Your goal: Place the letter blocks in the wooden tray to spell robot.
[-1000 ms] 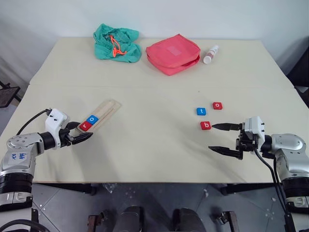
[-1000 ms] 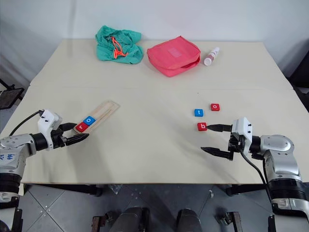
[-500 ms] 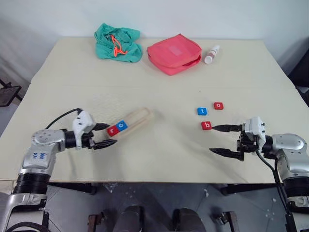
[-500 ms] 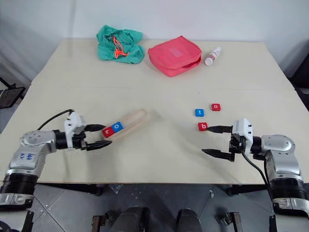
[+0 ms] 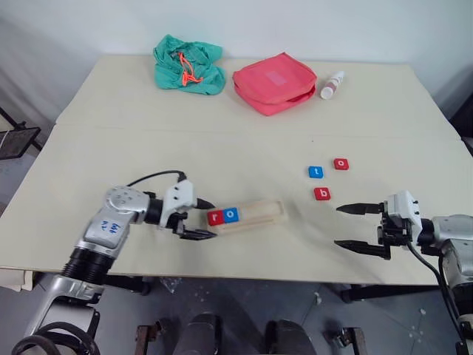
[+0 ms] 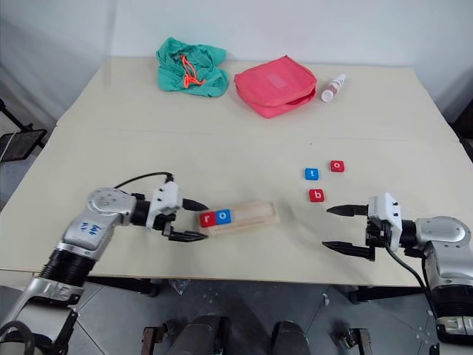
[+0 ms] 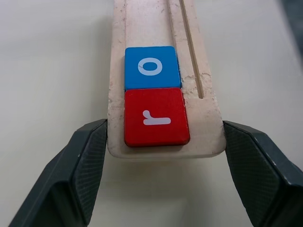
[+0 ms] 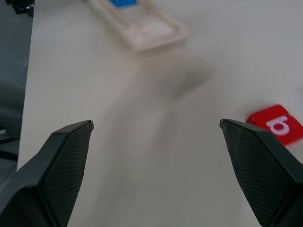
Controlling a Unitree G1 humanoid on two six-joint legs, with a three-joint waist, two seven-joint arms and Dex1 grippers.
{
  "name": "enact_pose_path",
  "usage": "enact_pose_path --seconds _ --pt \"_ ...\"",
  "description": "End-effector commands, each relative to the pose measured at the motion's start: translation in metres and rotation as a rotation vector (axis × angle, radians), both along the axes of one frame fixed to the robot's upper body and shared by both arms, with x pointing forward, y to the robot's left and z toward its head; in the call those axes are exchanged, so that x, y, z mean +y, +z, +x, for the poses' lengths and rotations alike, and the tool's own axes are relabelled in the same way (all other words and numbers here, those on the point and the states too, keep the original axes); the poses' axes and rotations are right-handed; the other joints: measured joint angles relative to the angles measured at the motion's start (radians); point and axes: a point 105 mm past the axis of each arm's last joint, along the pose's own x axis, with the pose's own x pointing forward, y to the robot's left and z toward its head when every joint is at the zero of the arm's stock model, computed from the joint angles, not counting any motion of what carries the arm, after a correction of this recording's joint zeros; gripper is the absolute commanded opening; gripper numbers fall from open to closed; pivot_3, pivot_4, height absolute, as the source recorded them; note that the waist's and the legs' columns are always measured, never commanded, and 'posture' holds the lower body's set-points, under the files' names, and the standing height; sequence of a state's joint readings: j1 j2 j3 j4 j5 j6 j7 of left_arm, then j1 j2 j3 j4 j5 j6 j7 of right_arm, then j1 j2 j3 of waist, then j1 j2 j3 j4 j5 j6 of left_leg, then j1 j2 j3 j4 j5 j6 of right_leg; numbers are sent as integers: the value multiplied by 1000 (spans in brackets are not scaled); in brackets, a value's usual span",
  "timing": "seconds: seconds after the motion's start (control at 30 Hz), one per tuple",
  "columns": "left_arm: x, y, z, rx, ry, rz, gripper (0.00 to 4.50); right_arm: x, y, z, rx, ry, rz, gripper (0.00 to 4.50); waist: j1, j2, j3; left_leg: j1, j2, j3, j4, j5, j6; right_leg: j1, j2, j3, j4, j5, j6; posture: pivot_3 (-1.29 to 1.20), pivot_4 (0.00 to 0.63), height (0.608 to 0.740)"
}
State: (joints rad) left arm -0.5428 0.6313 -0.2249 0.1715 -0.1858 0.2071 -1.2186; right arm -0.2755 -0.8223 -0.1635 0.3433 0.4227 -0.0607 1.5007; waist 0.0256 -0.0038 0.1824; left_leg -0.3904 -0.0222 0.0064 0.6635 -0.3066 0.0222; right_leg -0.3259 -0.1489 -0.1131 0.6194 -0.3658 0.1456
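Over the front part of the desk (image 5: 222, 148) hangs the wooden tray (image 5: 251, 214), its end clamped between the two fingers of the left hand (image 5: 201, 222). At that end sit the red r block (image 7: 155, 117) and, touching it, the blue o block (image 7: 150, 67). Well to the right lie the red b block (image 5: 321, 194), the blue t block (image 5: 315, 171) and the red o block (image 5: 341, 163), all apart. Beside the b, the right hand (image 5: 355, 225) hovers, fingers spread wide and empty.
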Motion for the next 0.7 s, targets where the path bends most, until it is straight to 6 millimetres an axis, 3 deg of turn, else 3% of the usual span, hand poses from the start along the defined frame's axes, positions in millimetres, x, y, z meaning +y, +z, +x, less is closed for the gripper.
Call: enact_pose_path --seconds 0.03,0.13,0.6,0.7 --pt "-14 9 -5 -46 -86 18 3405 -6 15 -5 -52 -3 -4 4500 -1 0 0 0 0 0 0 0 0 0 0 0 0 0 0 0 150 740" --pt "-27 6 -6 -50 -124 22 3405 -6 14 -7 -55 -15 3 4500 -1 0 0 0 1 0 0 0 0 0 0 0 0 0 0 0 150 740" --pt "-40 3 2 -54 -102 41 3405 -7 13 -12 -62 -51 15 4500 1 0 0 0 0 0 1 0 0 1 0 0 -1 0 0 0 150 740" --pt "-41 3 2 -57 -104 44 4440 -7 13 -12 -61 -52 16 4500 0 0 0 0 0 0 0 0 0 1 0 -1 0 0 0 0 150 740"
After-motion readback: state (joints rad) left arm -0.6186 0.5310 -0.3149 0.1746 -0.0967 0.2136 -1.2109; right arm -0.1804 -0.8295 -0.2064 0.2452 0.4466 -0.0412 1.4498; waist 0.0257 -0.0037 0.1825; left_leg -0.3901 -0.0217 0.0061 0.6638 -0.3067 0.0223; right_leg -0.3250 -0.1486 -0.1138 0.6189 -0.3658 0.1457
